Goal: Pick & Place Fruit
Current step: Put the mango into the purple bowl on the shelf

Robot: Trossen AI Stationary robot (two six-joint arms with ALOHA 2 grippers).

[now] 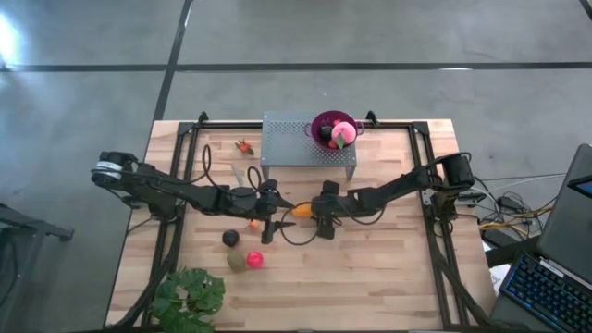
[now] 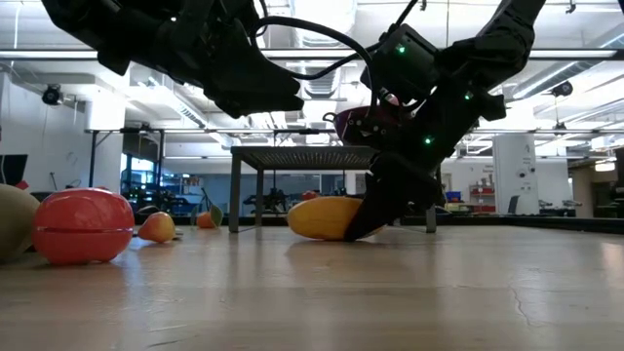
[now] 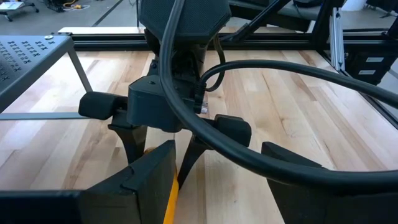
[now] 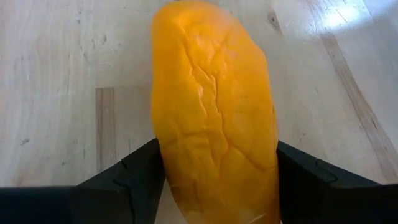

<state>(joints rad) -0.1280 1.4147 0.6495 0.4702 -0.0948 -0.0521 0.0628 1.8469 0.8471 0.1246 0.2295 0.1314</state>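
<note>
The right gripper (image 4: 214,180) has its jaws down on the table (image 1: 388,268), one dark finger on each side of the elongated orange piece (image 4: 214,118); they pinch it at its near end, and the rest of the fruit sticks out ahead of them along the wood. From table height the orange piece (image 2: 327,216) lies flat on the boards with the dark jaws tilted over its right end.

The left gripper (image 1: 268,205) sits just to the left of the same fruit, nose to nose with the right one. Its jaws are spread, and a sliver of orange shows between them at the very edge of its own view, cut off so I cannot tell whether they touch it.

Near of the two grippers the table is open wood, broken by a dark ball (image 1: 230,239), an olive-green piece (image 1: 237,261) and a red ball (image 1: 254,260) off to the left. A tiny orange bit (image 1: 252,223) lies under the left arm, partly hidden.

Just beyond, a perforated metal stand (image 1: 296,143) carries the purple bowl (image 1: 326,123), with a pink ball (image 1: 344,132) inside. A leafy plant (image 1: 190,294) fills the near left corner.
</note>
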